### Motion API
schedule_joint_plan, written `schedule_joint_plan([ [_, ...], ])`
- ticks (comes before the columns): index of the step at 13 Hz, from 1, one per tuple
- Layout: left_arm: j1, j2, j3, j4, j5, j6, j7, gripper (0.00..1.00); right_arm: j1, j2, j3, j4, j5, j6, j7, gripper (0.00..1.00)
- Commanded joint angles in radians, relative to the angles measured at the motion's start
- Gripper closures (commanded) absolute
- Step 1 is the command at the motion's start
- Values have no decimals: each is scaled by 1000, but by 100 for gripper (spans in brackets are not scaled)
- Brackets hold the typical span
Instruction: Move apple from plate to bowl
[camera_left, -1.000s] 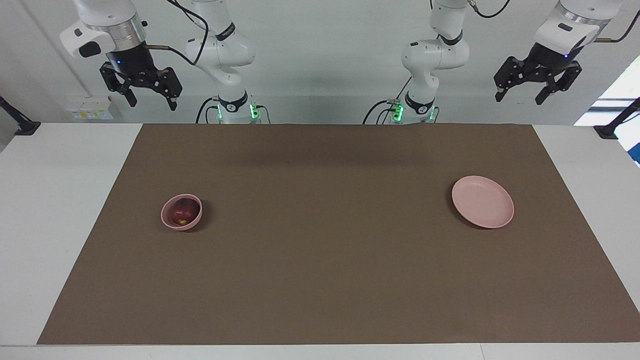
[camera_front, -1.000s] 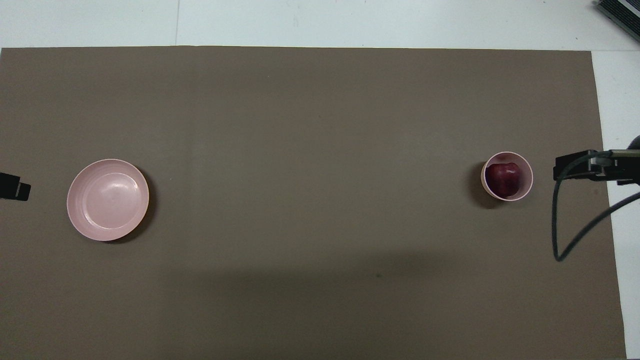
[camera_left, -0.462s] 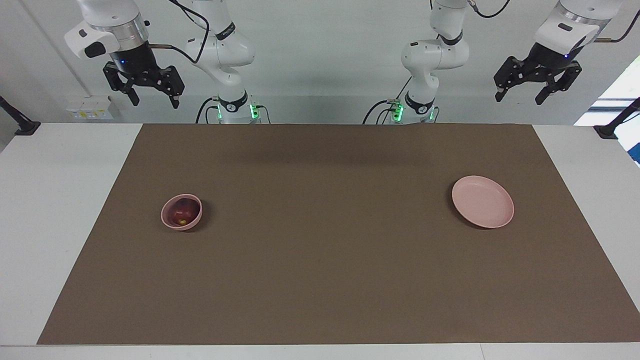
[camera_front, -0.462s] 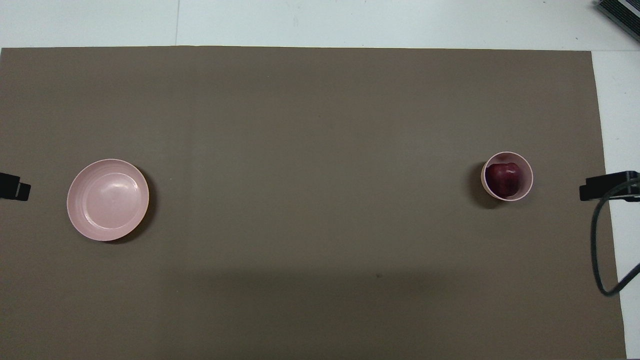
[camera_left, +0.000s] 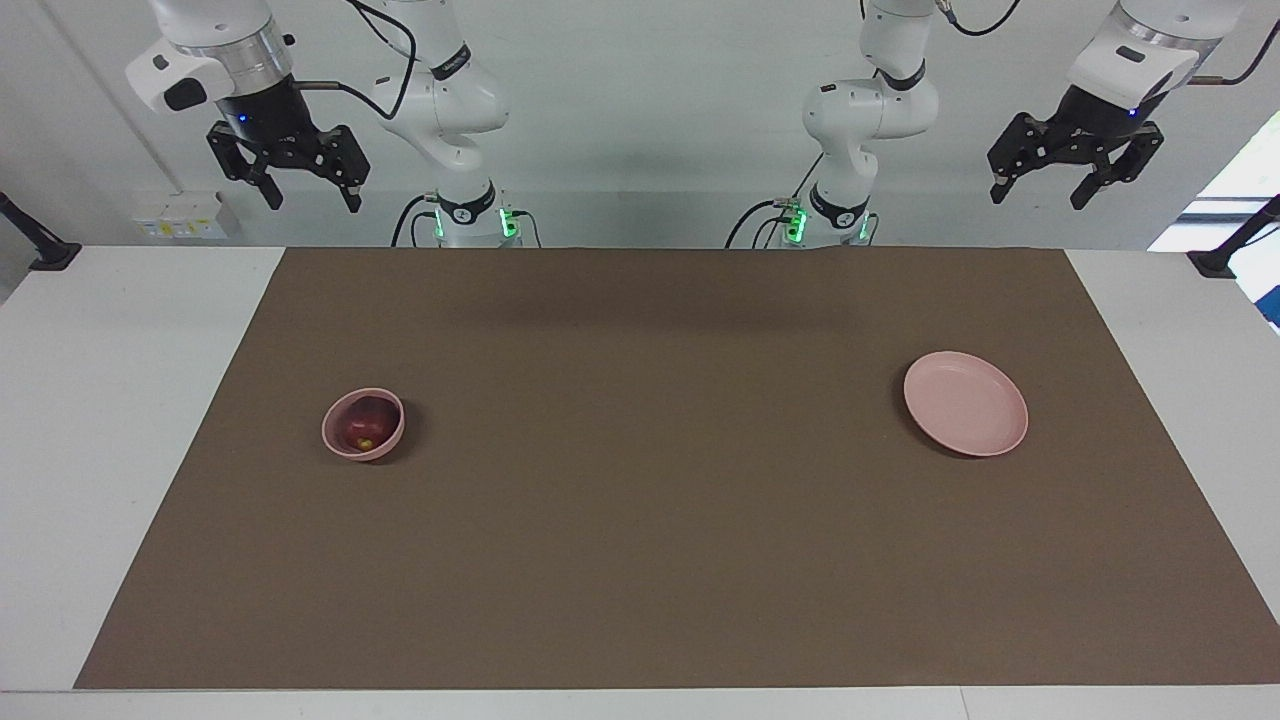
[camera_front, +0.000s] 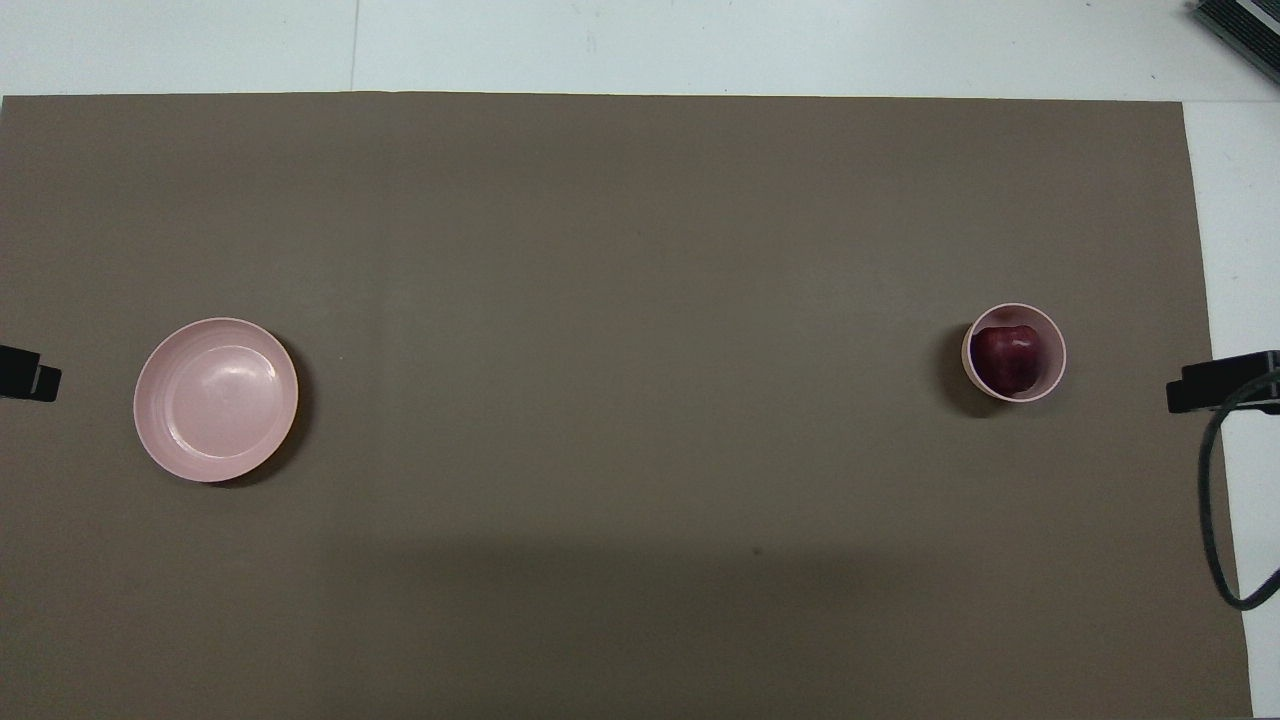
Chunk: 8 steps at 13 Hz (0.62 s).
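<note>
since a second ago the right gripper (camera_left: 310, 196) has shifted only very slightly; in the overhead view only a dark piece of it now shows, at the edge of the brown mat (camera_front: 600, 300), with its black cable (camera_front: 1215, 500) looping below. nothing else has shifted.

the apple (camera_left: 365, 426) sits inside the bowl (camera_left: 341, 443), dark red with a small yellowish spot showing in the facing view. the bowl stands on the mat toward the right arm's end of the desk (camera_left: 100, 400). the plate (camera_left: 966, 403) lies flat on the same mat, well apart from the bowl, toward the left arm's end and about as near to the robots as the bowl is; it carries nothing.

the right gripper hangs high in the air, well above the bowl's end of the desk, its fingers spread wide and holding nothing. the left gripper (camera_left: 1038, 195) waits raised over the plate's end of the desk, its fingers likewise wide and empty.
</note>
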Motion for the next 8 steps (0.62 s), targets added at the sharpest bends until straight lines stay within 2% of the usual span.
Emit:
schedule_joint_plan([
  [1,16,-27,-7,-34,9,15,15,0,-5,1,5,10,-10,-17,-28,0],
  [8,16,-27,-7,-34,9,14,15,0,-10,-9,5,-8,2,-11,-22,0],
])
